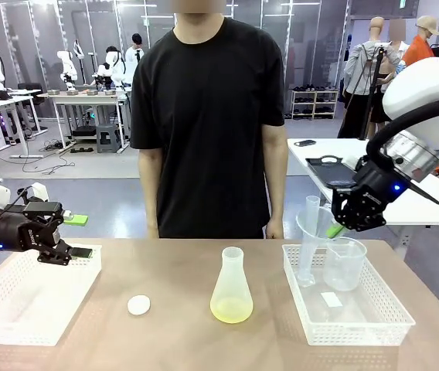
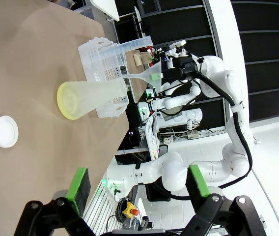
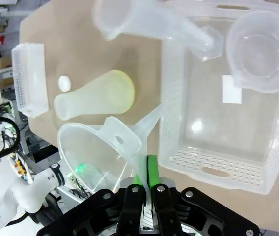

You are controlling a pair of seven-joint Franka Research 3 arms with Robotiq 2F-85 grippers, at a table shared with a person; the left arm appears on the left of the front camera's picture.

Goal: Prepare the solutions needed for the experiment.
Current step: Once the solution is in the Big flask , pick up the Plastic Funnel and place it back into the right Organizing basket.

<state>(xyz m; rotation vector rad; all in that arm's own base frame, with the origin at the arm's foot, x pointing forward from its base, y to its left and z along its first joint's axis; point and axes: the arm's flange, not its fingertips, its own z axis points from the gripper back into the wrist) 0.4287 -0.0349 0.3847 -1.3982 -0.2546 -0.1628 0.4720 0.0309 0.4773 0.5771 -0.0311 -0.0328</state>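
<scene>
The brown tabletop carries one white perforated plastic basket at the left and a second such basket at the right. The left claw hangs over the left one, jaws wide apart and empty. Over the right one, the right claw is clamped on a clear plastic funnel. Between the baskets stands a frosted conical flask. The pale yellow solution lies shallow in its bottom. A small white round cap lies near its left.
</scene>
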